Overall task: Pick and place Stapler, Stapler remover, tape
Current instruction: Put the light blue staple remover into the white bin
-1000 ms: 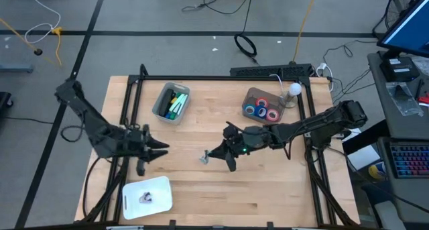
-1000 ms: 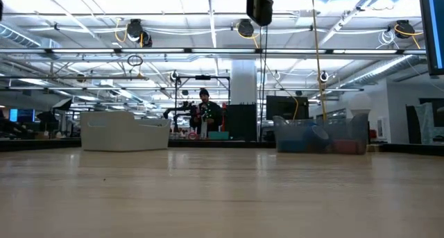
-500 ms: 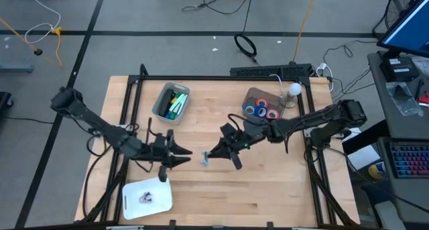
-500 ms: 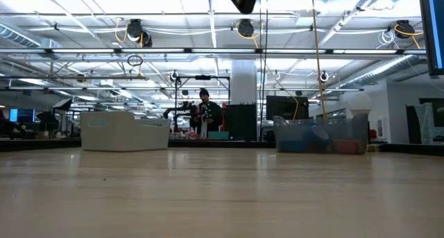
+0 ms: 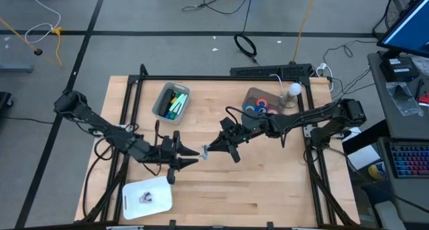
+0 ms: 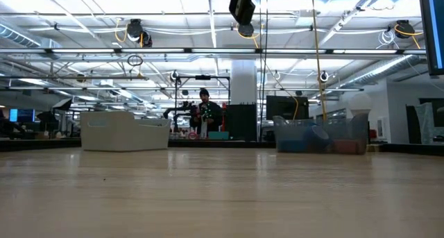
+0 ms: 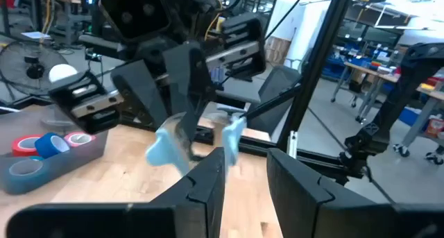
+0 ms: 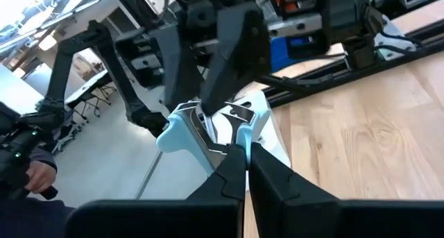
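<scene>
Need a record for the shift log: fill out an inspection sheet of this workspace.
Surface: wooden table, bare in the middle.
Job's things: tape rolls in the tape bin; light blue staple remover held above the table; grey bin with green and yellow items; white tray with one small item.
Clutter: white ball beside the tape bin.
Hands: right hand shut on the staple remover; left hand open, at its other end.
Cables: cable loops on the floor.
Surroundings: person far behind; monitor.
</scene>
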